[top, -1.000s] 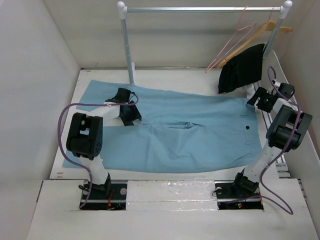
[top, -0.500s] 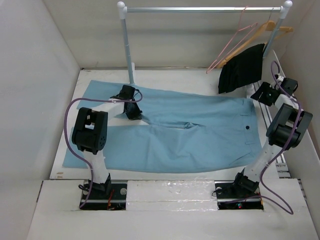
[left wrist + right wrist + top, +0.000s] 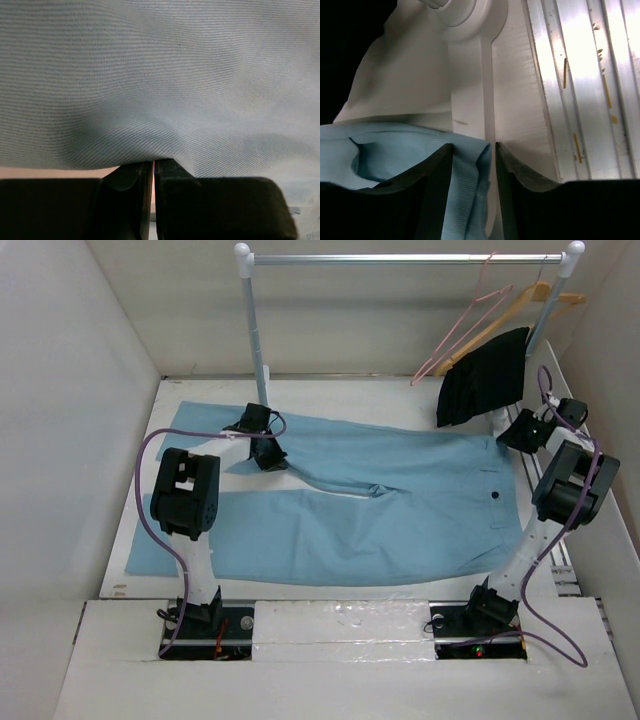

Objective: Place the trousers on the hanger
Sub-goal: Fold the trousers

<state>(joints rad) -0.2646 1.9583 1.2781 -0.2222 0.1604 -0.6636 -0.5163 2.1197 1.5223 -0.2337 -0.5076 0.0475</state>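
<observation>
The light blue trousers (image 3: 400, 500) lie spread flat across the table, waistband to the right and legs to the left. My left gripper (image 3: 268, 454) sits on the far leg, and in its wrist view (image 3: 152, 162) the jaws are shut on a pinch of the trousers (image 3: 160, 75). My right gripper (image 3: 514, 436) is at the far right waistband corner. In its wrist view (image 3: 472, 147) the jaws stand apart with the folded corner of the trousers (image 3: 395, 150) between them, and a thin gap shows beside the right finger. A pink wire hanger (image 3: 460, 330) hangs on the rail (image 3: 400, 258).
A wooden hanger (image 3: 535, 298) on the rail holds a small black garment (image 3: 485, 375) just above my right gripper. The rail's left post (image 3: 257, 340) stands behind my left gripper. White walls close in on the left, right and back.
My left gripper has moved toward the far side, drawing the inner edge of the far leg with it. My right gripper has shifted slightly toward the far side at the waistband corner.
</observation>
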